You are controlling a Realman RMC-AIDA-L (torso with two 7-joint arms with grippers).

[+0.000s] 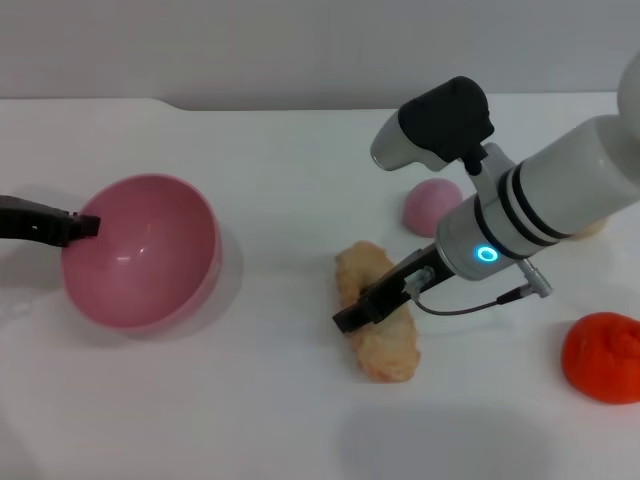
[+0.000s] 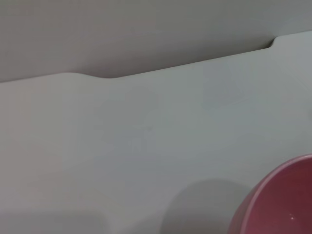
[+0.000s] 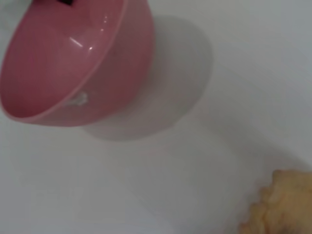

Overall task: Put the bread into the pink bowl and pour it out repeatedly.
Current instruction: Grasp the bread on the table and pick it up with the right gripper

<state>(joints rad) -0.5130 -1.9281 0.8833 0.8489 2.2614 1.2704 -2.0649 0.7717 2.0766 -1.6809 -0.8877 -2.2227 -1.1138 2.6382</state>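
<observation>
On our table [image 1: 250,420] the bowl [image 1: 140,250] sits left and the bread [image 1: 378,315] in the middle. A ball [image 1: 430,204] lies behind the bread, a lump [image 1: 602,356] far right.

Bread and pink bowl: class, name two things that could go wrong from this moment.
1. The right claw sits across the middle of the bread, but a lift might still tip or drop it.
2. The pink bowl is tilted, held at its rim by the left claw; it might slip.
</observation>
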